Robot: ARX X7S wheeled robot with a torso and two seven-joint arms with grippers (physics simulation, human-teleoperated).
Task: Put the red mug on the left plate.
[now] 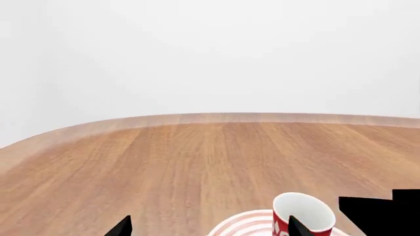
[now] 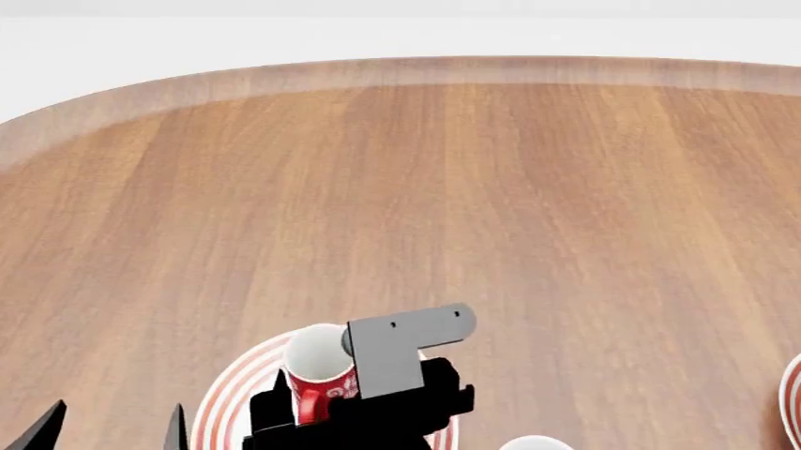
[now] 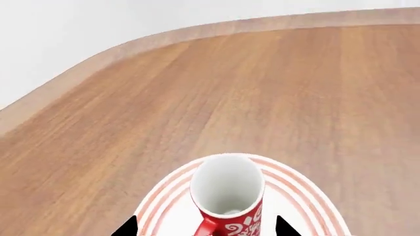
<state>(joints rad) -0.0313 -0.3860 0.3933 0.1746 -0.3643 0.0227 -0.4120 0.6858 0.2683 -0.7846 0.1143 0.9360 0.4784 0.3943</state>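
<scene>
The red mug (image 2: 319, 366) with its white scroll pattern stands upright on the left plate (image 2: 229, 398), a white plate with red rings. In the right wrist view the mug (image 3: 226, 189) sits between the two fingertips of my right gripper (image 3: 204, 227), handle toward the camera. The jaws are open, with a gap on each side of the mug above the plate (image 3: 164, 201). My left gripper (image 1: 210, 227) is open and empty just left of the plate (image 1: 246, 223). The mug (image 1: 303, 212) shows behind one of its fingertips. In the head view the left gripper (image 2: 113, 427) is at the bottom left.
The wooden table (image 2: 501, 187) has a rounded far edge. The rim of the second plate (image 2: 793, 394) shows at the right edge. The top of a white mug (image 2: 534, 443) shows at the bottom. My right arm (image 2: 400, 352) reaches across over the left plate.
</scene>
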